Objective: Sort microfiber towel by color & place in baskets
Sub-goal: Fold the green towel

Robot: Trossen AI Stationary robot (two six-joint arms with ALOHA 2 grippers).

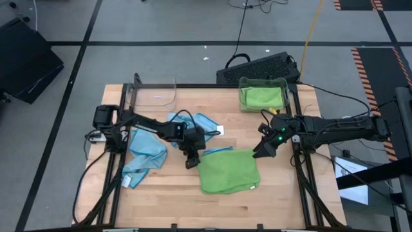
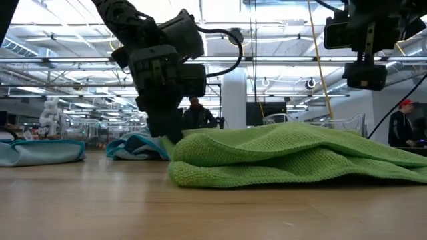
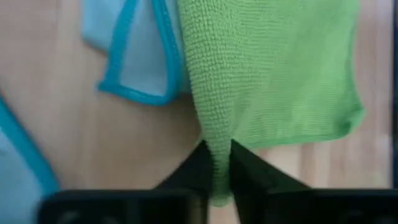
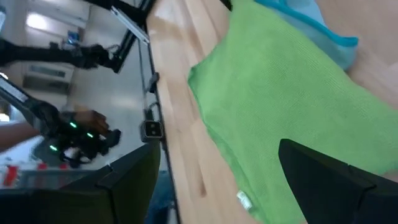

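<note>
A green towel (image 1: 228,171) lies spread on the wooden table, near the front and a little right of the middle. My left gripper (image 1: 192,161) is down at its left edge and shut on it. My right gripper (image 1: 264,149) hangs open above the towel's far right corner, touching nothing. Two blue towels (image 1: 147,153) (image 1: 196,122) lie crumpled on the left half of the table. A clear basket (image 1: 154,95) stands at the far left. The clear basket at the far right (image 1: 283,82) holds another green towel (image 1: 262,96). My left gripper pinches a bunched-up fold at the green towel's left edge (image 3: 216,163) between its two fingers (image 3: 249,174). The fingers slant down from the table's left side. The rest of the towel lies on the table, spreading away from the fingers toward the right.
A black case (image 1: 257,67) and cables lie on the floor beyond the table's far edge. One blue towel's corner (image 3: 140,68) lies right beside the green towel's pinched edge. Bare wood shows along the table's front edge (image 1: 212,209).
</note>
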